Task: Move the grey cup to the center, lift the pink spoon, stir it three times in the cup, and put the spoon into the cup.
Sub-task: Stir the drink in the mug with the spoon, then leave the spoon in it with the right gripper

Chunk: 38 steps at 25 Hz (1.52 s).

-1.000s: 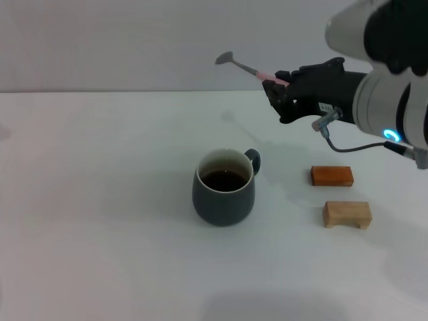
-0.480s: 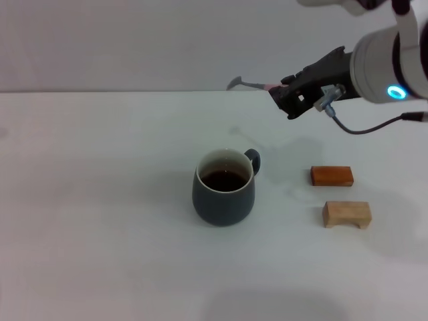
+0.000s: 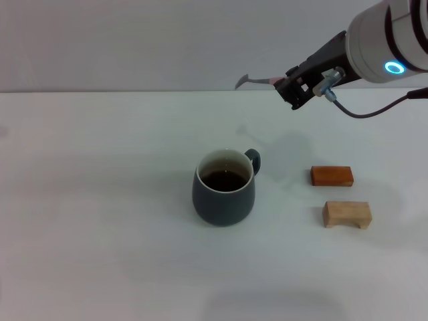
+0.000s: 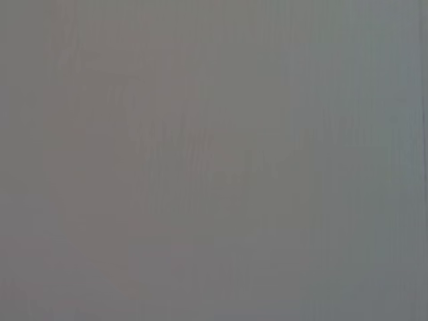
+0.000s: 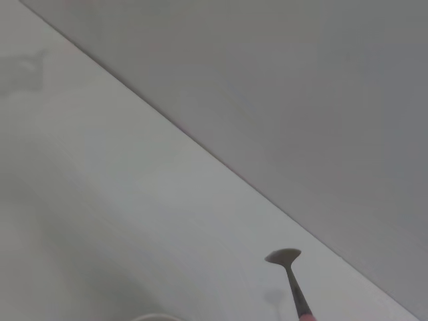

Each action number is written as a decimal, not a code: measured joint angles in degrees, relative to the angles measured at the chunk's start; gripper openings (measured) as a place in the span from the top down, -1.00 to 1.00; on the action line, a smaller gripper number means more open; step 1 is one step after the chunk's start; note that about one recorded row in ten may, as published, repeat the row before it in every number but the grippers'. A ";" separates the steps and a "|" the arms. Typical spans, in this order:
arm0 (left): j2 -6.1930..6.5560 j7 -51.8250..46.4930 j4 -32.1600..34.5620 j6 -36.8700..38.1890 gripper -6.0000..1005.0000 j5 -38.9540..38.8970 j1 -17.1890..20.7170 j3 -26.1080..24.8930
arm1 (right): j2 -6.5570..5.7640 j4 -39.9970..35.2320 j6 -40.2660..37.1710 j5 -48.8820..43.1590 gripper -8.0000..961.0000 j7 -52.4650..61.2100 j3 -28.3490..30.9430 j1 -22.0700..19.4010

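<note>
The grey cup (image 3: pixel 224 186) stands upright near the middle of the white table (image 3: pixel 100 221), its small handle turned toward the back right, dark brown liquid inside (the surface sits a little below the rim). Bare tabletop surrounds it on the left, front and back.

The pink spoon (image 3: pixel 257 81) is in the air above the far side of the table, behind and to the right of the cup and well apart from it. Its silver bowl points left and its pink handle runs into the right gripper (image 3: pixel 292 87), whose jaws are closed on the handle. In the right wrist view the spoon (image 5: pixel 291 279) hangs over the table near the back edge.

To the right of the cup, apart from it, lie a reddish-brown block (image 3: pixel 332 175) and, just in front of that, a tan wooden block (image 3: pixel 346 214). Both sit below the right arm.

The left gripper does not appear in any view.
</note>
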 joint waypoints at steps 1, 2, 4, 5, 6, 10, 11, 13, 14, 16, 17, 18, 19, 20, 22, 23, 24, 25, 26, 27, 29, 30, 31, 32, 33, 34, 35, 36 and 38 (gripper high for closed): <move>-0.07 0.00 -0.03 0.00 0.99 0.00 -0.04 0.01 | 0.11 -0.06 1.37 -0.09 0.65 -0.01 0.02 -0.82; -0.12 0.00 -0.06 0.00 0.99 0.00 -0.06 0.00 | 0.12 -0.07 2.31 -0.10 0.65 -0.01 0.03 -1.43; -0.20 0.00 -0.07 0.00 0.99 0.00 -0.10 0.00 | 0.13 -0.01 5.47 -0.19 0.65 -0.02 -0.19 -3.35; -0.20 0.00 -0.07 0.00 0.99 0.00 -0.10 0.00 | 0.13 -0.01 5.47 -0.19 0.65 -0.02 -0.19 -3.35; -0.23 0.00 -0.09 0.01 0.99 0.01 -0.10 0.00 | 0.12 0.23 9.13 -0.67 0.65 -0.02 -1.15 -5.58; -0.25 -0.09 -0.11 0.03 0.99 -0.01 -0.09 0.00 | 0.24 0.35 16.63 -2.93 0.65 -0.03 -3.81 -9.67; -0.28 -0.11 -0.10 0.03 0.99 0.00 -0.05 0.00 | 0.82 0.35 22.05 -6.04 0.65 -0.04 -5.60 -12.92; -0.32 -0.15 -0.03 0.03 0.99 -0.02 0.03 0.00 | 1.59 0.21 28.03 -10.06 0.66 -0.04 -7.41 -16.63; -0.36 -0.16 -0.02 0.03 0.99 0.00 0.04 0.01 | 1.88 -0.14 31.33 -12.03 0.66 -0.04 -8.28 -18.39; -0.36 -0.18 -0.05 0.03 0.99 0.01 0.05 0.01 | 2.44 -1.45 38.31 -15.44 0.65 -0.03 -9.74 -21.67; -0.36 -0.20 -0.11 0.03 0.99 -0.04 0.06 0.01 | 2.83 -2.56 42.10 -17.06 0.65 -0.03 -10.43 -23.38; -0.36 -0.20 -0.11 0.03 0.99 -0.04 0.06 0.01 | 2.83 -2.56 42.10 -17.06 0.65 -0.03 -10.43 -23.38; -0.36 -0.24 -0.14 0.00 0.99 -0.03 0.07 0.01 | 3.94 -5.35 49.39 -20.26 0.65 -0.01 -11.35 -26.30; -0.36 -0.24 -0.14 0.00 0.99 -0.03 0.07 0.01 | 3.94 -5.35 49.39 -20.26 0.65 -0.01 -11.35 -26.30; -0.35 -0.26 -0.14 -0.04 0.99 -0.08 0.08 0.00 | 4.83 -8.03 54.69 -22.32 0.65 0.04 -12.00 -27.78; -0.34 -0.30 -0.14 -0.05 0.99 -0.08 0.09 0.01 | 5.04 -9.62 57.09 -22.92 0.65 0.06 -12.42 -28.19; -0.29 -0.54 -0.13 -0.06 0.99 -0.06 0.13 0.01 | 5.10 -12.89 61.99 -23.77 0.65 0.12 -13.52 -28.58; -0.29 -0.54 -0.13 -0.06 0.99 -0.06 0.13 0.01 | 5.10 -12.89 61.99 -23.77 0.65 0.12 -13.52 -28.58; -0.22 -0.79 -0.12 -0.07 0.99 -0.03 0.17 0.01 | 5.06 -14.45 64.70 -24.19 0.65 0.16 -14.07 -28.74; -0.20 -0.82 -0.12 -0.07 0.99 -0.03 0.17 0.01 | 5.04 -15.80 66.77 -24.58 0.65 0.22 -14.49 -28.86; -0.17 -0.83 -0.14 -0.07 0.99 -0.01 0.18 0.00 | 5.08 -19.30 71.83 -25.51 0.65 0.34 -15.83 -29.06; -0.17 -0.83 -0.14 -0.07 0.99 -0.01 0.18 0.00 | 5.08 -19.30 71.83 -25.51 0.65 0.34 -15.83 -29.06; -0.17 -0.84 -0.14 -0.07 0.99 -0.02 0.18 0.01 | 4.91 -20.73 75.04 -26.28 0.65 0.40 -17.05 -29.08; -0.17 -0.84 -0.14 -0.07 0.99 0.01 0.18 0.00 | 4.81 -21.32 76.49 -26.97 0.65 0.47 -17.57 -29.17; -0.16 -0.85 -0.14 -0.07 0.99 0.00 0.21 0.01 | 4.74 -21.89 78.00 -27.80 0.65 0.54 -18.08 -29.31; -0.11 -0.85 -0.14 -0.09 0.99 0.00 0.22 0.01 | 4.74 -22.40 79.61 -28.86 0.65 0.63 -18.53 -29.56; -0.11 -0.85 -0.14 -0.09 0.99 0.00 0.22 0.01 | 4.74 -22.40 79.61 -28.86 0.65 0.63 -18.53 -29.56; -0.08 -0.86 -0.14 -0.16 0.99 0.00 0.22 0.01 | 4.69 -23.31 82.64 -30.25 0.65 0.75 -19.14 -30.17; -0.07 -0.87 -0.13 -0.39 0.99 0.00 0.21 0.01 | 4.60 -23.93 84.62 -30.85 0.65 0.81 -19.35 -30.46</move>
